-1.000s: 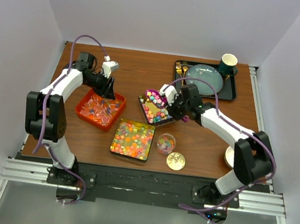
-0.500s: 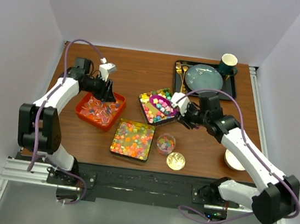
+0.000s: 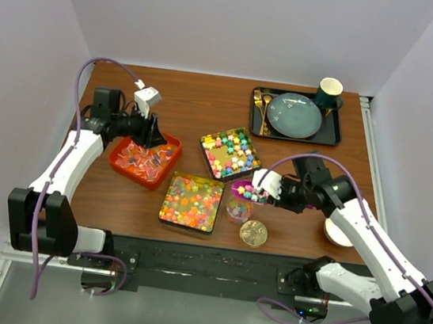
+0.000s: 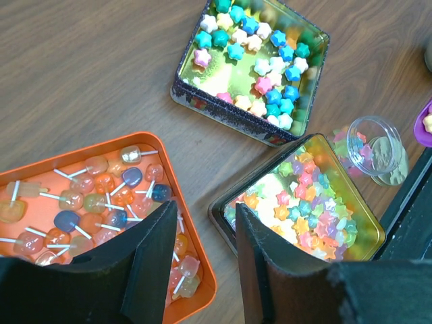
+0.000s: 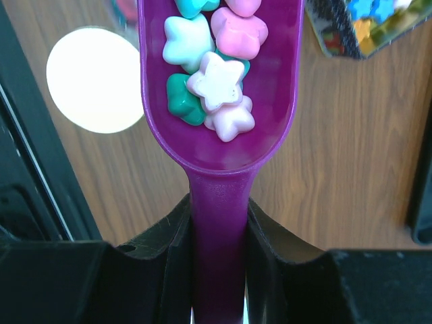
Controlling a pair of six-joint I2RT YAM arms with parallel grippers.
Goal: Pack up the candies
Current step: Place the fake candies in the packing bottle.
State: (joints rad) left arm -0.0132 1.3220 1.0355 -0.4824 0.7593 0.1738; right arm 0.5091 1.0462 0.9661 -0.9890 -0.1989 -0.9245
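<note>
Right gripper (image 3: pixel 266 194) is clamped on the handle of a purple scoop (image 5: pixel 219 135), with one finger pressed against each side of the handle. Several candies (image 5: pixel 217 81), star-shaped in white, pink and teal, lie heaped in the scoop bowl. The top view shows the bowl held level just above the far rim of a small clear cup (image 3: pixel 239 207), which already contains a few coloured pieces. More star candies sit in a square tin (image 3: pixel 231 153) just beyond the cup, where part of the shiny bottom is bare. A second square tin (image 3: pixel 192 201), filled with small multicoloured candies, stands just left of the cup. A gold round lid (image 3: pixel 253 232) lies on the table (image 3: pixel 201 100) near the cup. The right arm runs from its base with the elbow out to the right and the forearm pointing left toward the table centre. The left arm extends along the left edge, forearm turned inward. The left gripper (image 4: pixel 206 216) points down over an orange tray (image 3: pixel 124 167) of lollipops, jaws apart with nothing between them. A black tray (image 3: pixel 333 133) with a teal plate (image 3: pixel 294 115) stands at the far right.
</note>
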